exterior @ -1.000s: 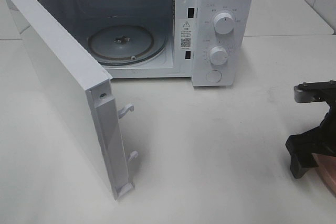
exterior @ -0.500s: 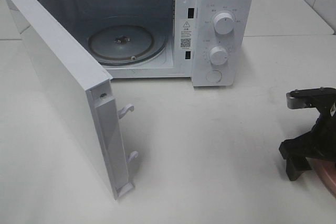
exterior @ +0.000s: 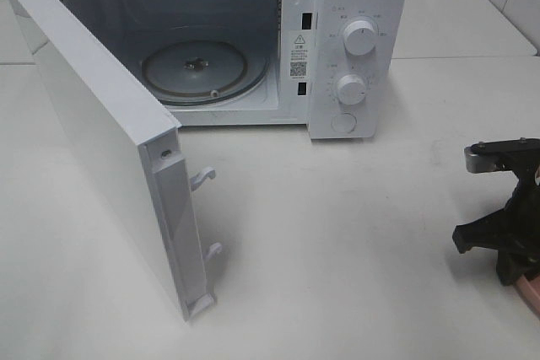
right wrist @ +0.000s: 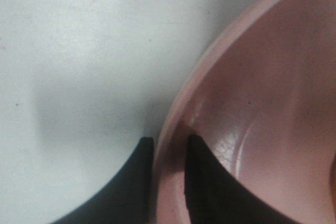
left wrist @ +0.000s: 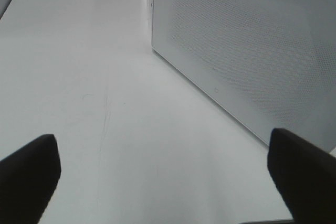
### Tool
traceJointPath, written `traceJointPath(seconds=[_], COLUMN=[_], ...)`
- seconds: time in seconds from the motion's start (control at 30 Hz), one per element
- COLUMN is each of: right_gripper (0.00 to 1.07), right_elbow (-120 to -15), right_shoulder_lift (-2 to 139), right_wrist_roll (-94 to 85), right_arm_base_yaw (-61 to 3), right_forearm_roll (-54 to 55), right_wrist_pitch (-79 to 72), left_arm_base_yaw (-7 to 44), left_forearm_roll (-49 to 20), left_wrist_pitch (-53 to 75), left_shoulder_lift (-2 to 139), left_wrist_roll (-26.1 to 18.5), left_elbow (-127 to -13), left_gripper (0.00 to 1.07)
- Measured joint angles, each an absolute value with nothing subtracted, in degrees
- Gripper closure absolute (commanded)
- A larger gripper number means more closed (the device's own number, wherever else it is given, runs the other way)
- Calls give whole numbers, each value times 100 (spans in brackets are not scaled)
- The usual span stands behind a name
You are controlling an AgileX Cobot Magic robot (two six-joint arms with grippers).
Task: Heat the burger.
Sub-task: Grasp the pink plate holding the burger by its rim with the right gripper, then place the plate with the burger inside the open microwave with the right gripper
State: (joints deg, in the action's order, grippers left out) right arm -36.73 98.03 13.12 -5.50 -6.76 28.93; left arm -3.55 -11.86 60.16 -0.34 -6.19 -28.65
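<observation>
Warning-triangle sticker (exterior: 298,54) w/ QR code on microwave (exterior: 359,6) frame, print illegible, dial (exterior: 360,38) markings too small

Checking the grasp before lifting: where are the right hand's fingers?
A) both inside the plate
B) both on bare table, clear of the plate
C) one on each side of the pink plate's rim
C: the right wrist view shows the right hand with one finger outside the pink plate and the other inside it, the rim between them.
</observation>
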Motion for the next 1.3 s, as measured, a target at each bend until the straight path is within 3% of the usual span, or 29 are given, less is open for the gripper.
traceJointPath(seconds=[0.4,0.67,0.9,1.3], right_gripper=[107,107,107,107], right_elbow=[-3724,-3690,-3655,-3655], right_shoulder_lift=[9775,9700,9700,9700], right_wrist_roll=[1432,2257,3266,3845], right_arm_base_yaw=[-556,-991,-1696,-2722], right_forearm_roll=[-688,-1518,-2384,-2739], right_wrist_pitch=[3048,3375,3919,4320], left_arm_base_yaw=[-355,-355,-355,-355], left_forearm_roll=[-1186,-1186,-1186,-1186], left_wrist_pitch=[6016,6016,6016,6016], left_shoulder_lift=[-34,-34,-34,-34], left_wrist_roll=[-619,-619,-619,-619], left_elbow=[-2865,-2865,-2865,-2865], left_gripper=[4,4,4,4])
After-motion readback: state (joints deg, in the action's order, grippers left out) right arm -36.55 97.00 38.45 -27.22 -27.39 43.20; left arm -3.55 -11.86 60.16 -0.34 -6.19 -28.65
